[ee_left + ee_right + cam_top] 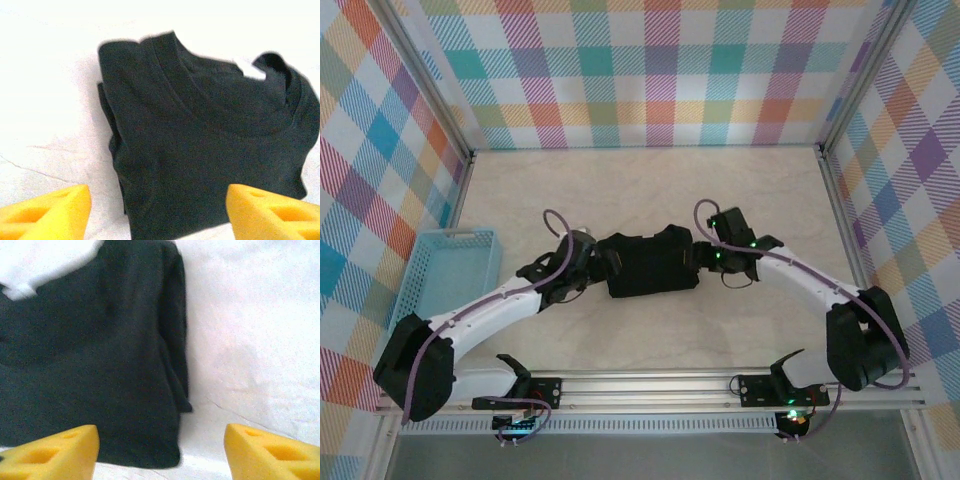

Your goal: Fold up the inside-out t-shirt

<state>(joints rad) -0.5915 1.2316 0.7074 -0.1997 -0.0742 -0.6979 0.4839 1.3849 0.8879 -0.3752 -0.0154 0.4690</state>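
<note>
Inside-out t-shirt (650, 265) folded, between left end effector (604, 262) and right end effector (704, 258); both spread.

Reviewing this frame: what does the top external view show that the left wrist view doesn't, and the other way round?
The top external view adds the blue basket at the table's left edge and the right end effector beside the t-shirt. The left wrist view adds the collar, its white tag, and a close look at the left end effector, its yellow fingers spread wide. Both views show the black t-shirt folded into a compact rectangle on the pale table.
</note>
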